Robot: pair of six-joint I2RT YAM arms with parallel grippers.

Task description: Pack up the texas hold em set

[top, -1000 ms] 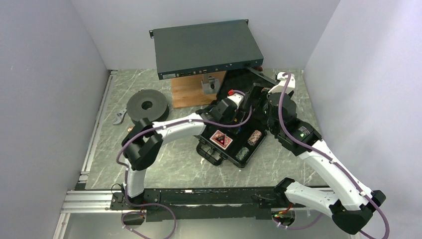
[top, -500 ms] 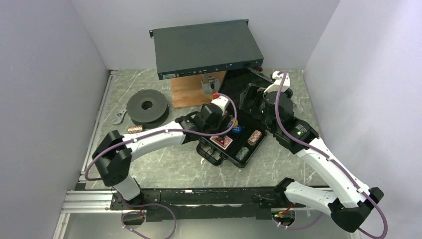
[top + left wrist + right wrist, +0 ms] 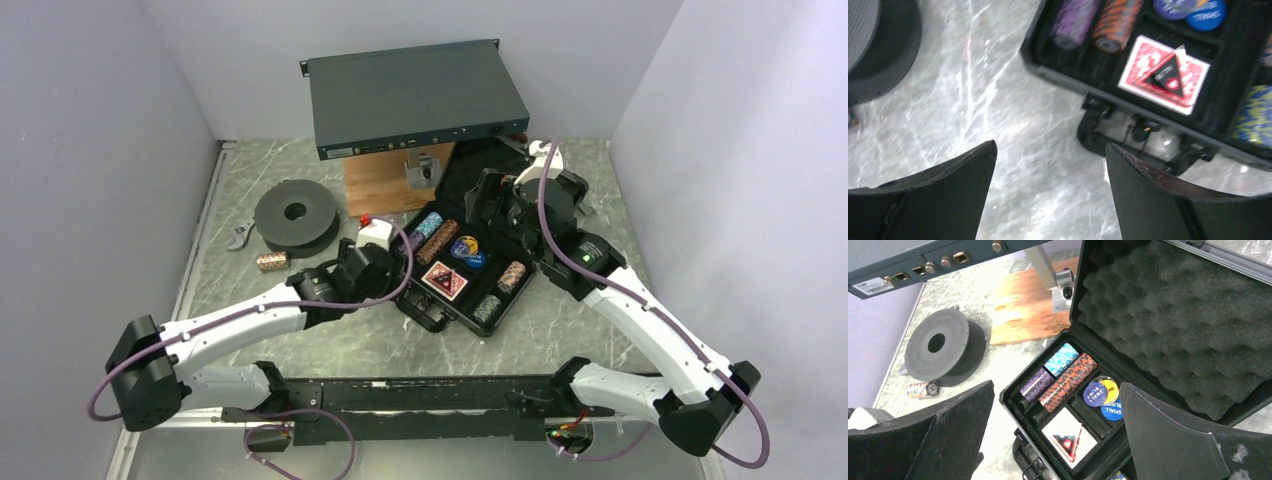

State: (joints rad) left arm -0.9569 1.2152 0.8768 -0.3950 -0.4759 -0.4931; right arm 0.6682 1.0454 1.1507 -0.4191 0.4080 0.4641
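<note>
**Poker set almost packed, one chip roll left out**

Poker set's black case (image 3: pixel 446 318) lies open in the middle of the table (image 3: pixel 350 345). Its foam lid (image 3: pixel 1173 315) is tipped up at the back. Inside sit chip rolls (image 3: pixel 1068 381), round buttons (image 3: pixel 1103 391) and a red card deck (image 3: pixel 1060 422) with the triangle (image 3: pixel 1068 443) on top. One more chip roll (image 3: pixel 271 261) lies out on the table, just beside the dark spool (image 3: pixel 293 213).

I think that roll is small, hard and heavy for its size. It can roll away, and the chips may slip apart, so grab it across its round middle. The case is stiff; push the lid down by its top edge.

Left gripper (image 3: pixel 1050 145) is wide open and holds nothing. Right gripper (image 3: pixel 1056 385) is wide open and empty too, up above the case.

A second ago the left arm reached over the case. Now it has pulled back to the near left, so the things inside show.
</note>
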